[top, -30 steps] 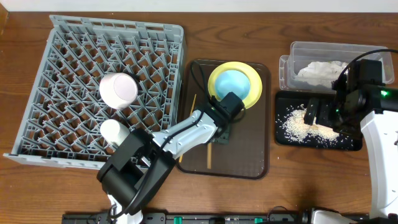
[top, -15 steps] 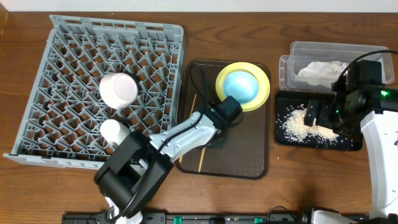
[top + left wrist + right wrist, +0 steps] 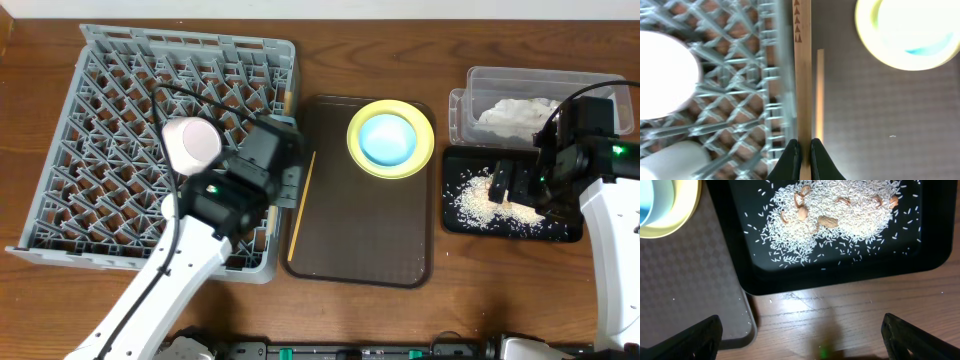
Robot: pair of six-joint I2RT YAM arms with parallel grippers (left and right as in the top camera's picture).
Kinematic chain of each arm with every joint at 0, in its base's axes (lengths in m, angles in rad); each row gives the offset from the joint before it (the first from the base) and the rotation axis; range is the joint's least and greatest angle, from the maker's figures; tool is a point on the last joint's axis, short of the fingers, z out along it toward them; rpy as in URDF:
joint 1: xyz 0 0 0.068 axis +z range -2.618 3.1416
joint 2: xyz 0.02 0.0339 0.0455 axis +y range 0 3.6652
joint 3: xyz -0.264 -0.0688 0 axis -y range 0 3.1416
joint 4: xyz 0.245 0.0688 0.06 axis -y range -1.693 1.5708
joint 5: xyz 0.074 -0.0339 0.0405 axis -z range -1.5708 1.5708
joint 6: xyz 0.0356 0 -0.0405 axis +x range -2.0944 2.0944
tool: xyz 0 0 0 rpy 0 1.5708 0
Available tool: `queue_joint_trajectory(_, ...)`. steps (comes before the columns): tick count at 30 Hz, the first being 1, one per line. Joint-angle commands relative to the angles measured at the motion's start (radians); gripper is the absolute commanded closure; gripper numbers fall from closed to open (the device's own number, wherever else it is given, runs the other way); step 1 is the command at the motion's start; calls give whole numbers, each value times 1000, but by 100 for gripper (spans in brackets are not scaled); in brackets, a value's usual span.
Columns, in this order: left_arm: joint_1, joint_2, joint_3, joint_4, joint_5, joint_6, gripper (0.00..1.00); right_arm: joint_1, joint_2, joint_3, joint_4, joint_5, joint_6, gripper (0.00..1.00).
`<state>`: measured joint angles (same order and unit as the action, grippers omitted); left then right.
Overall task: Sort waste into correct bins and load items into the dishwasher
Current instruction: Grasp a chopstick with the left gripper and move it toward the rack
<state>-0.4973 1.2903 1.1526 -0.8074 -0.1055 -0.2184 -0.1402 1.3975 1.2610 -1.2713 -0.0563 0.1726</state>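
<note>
So, two chopsticks: the left fingers [image 3: 796, 152] were clamped on one chopstick [image 3: 802, 75] at the right edge of the grey dish rack [image 3: 120, 60], and the second chopstick [image 3: 300, 205] lay on the brown tray [image 3: 370, 230]. Two white bowls [image 3: 190, 143] sat in the rack, and one light-blue bowl [image 3: 388, 138] sat on the one yellow plate [image 3: 355, 145]. The right fingers [image 3: 505, 185] were spread wide over the black tray [image 3: 560, 228] of rice grains [image 3: 480, 200]. One napkin [image 3: 515, 112] was in the clear tub [image 3: 500, 75].
</note>
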Motion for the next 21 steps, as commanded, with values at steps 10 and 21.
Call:
queue_joint_trajectory(10,157,267,10,-10,60,95,93,-10,-10,7,-3,-5,6,1)
queue_joint_trajectory(21,167,90,11,2,160,90,43,-10,-10,7,-4,-5,6,1)
